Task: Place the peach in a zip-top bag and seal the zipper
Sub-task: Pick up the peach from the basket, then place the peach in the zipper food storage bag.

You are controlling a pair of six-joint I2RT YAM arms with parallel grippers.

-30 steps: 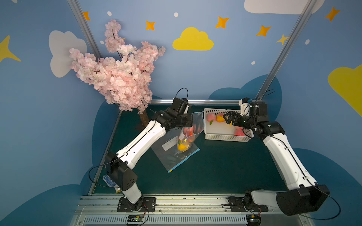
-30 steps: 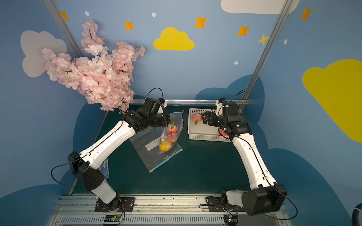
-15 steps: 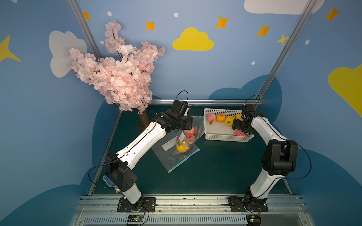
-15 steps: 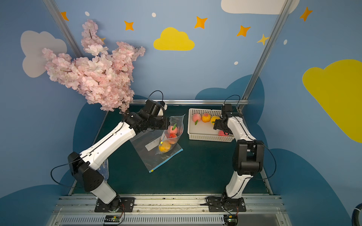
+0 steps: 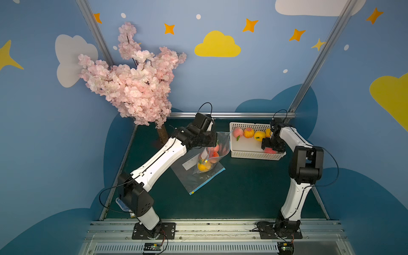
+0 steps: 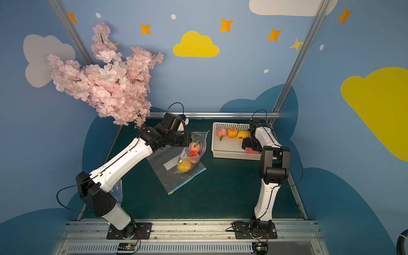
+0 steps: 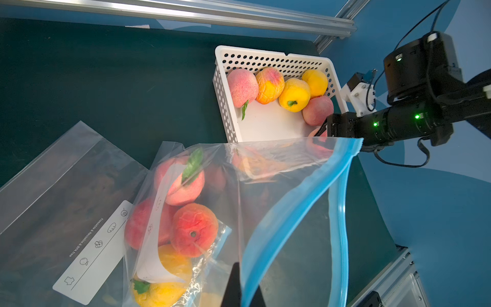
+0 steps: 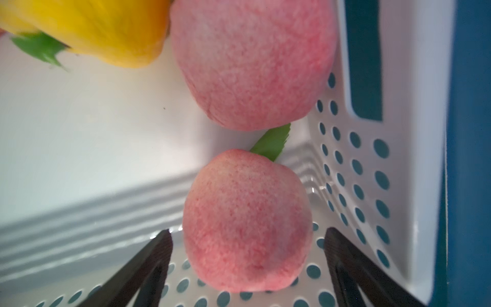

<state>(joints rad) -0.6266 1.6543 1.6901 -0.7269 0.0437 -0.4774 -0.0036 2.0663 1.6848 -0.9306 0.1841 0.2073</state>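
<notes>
Right wrist view: the right end effector (image 8: 247, 234) is spread wide, with 1 finger on each side of a pink peach (image 8: 247, 220) and neither touching it. The peach lies in a corner of the white basket (image 8: 358, 170), and 1 finger stands between it and the perforated wall. Across the scene, the left end effector (image 7: 245, 289) is clenched on the zip-top bag (image 7: 265, 170) at its blue zipper edge (image 7: 342, 170), holding the mouth open toward the basket's rim. The dark bench (image 5: 242, 187) shows bare between both arms.

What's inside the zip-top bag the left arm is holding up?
Inside the bag: three reddish peaches stacked over yellow fruit. The white label strip and crumpled plastic hide how many yellow ones there are.
</notes>
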